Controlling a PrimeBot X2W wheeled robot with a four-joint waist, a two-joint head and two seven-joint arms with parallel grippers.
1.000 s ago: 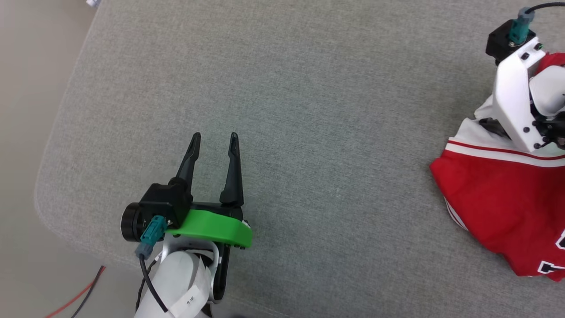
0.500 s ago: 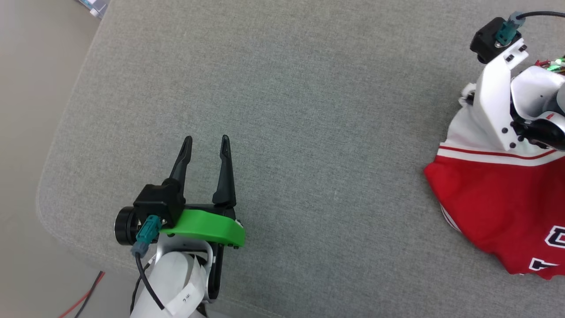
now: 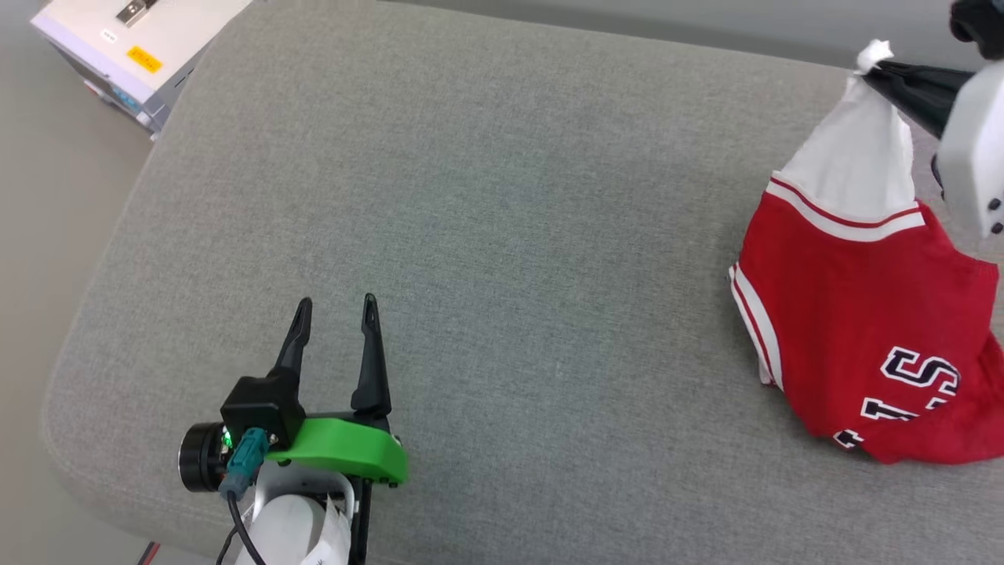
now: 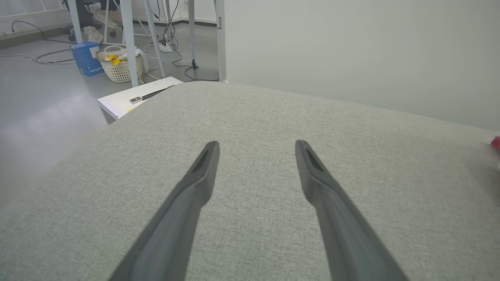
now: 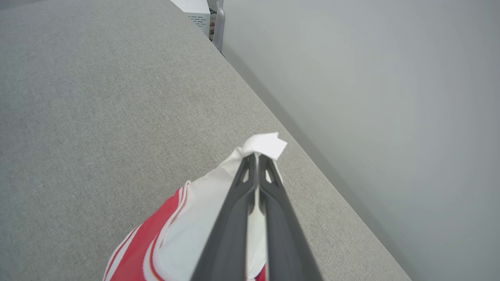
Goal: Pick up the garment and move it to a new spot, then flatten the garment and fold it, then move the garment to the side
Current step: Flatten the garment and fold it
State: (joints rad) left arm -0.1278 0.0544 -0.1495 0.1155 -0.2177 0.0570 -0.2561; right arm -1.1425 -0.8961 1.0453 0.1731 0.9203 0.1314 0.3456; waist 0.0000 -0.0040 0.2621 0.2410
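**Head view: soft jersey held by one sleeve tip**

The garment point(image 3: 855, 314) lies at the far right of the grey cushion point(image 3: 502, 235). Its red body is slumped on the fabric, and one white sleeve point(image 3: 855, 165) stands up in a peak. The right gripper point(image 3: 871, 71) is clamped on the very end of that sleeve. In the right wrist view its fingers point(image 5: 234, 218) press together, with a small tuft of white cloth poking out past the tips. The left gripper point(image 3: 336, 302) hovers over bare cushion at the lower left, well apart from the garment, jaws spread wide and holding nothing.

This looks like light, limp knit. It has no stiffness, so it will likely drape, swing and bunch on itself when carried. The pinch is small, and a jerk could slide the cloth out. How deep the bite goes is hard to judge, since the fingers hide it. For flattening, better holds are probably the shoulders or the hem corners by the striped trim point(image 3: 753, 314) — one for each gripper — so the cloth hangs spread rather than roped.
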